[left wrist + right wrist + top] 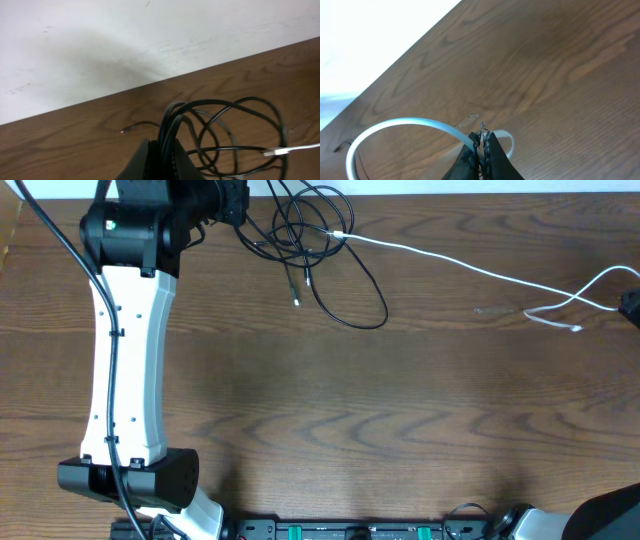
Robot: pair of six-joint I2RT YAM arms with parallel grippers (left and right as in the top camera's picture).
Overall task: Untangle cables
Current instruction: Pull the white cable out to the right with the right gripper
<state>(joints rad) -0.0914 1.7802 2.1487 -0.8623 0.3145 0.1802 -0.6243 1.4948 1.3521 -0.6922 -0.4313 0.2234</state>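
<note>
The black cable point(330, 275) hangs in loose loops above the table's far part, left of centre. My left gripper point(235, 205) is shut on a bundle of its strands; the left wrist view shows the black cable point(235, 130) looping out from my left gripper point(162, 150). The white cable point(470, 268) runs from its plug among the black loops to the right edge, where my right gripper point(630, 302) holds it. In the right wrist view my right gripper point(482, 142) is shut on the white cable point(395, 125), which arcs to the left.
The white left arm point(125, 360) stretches along the table's left side. The arm bases and their wiring sit along the front edge point(350, 530). A white wall point(125, 45) stands just behind the table's far edge.
</note>
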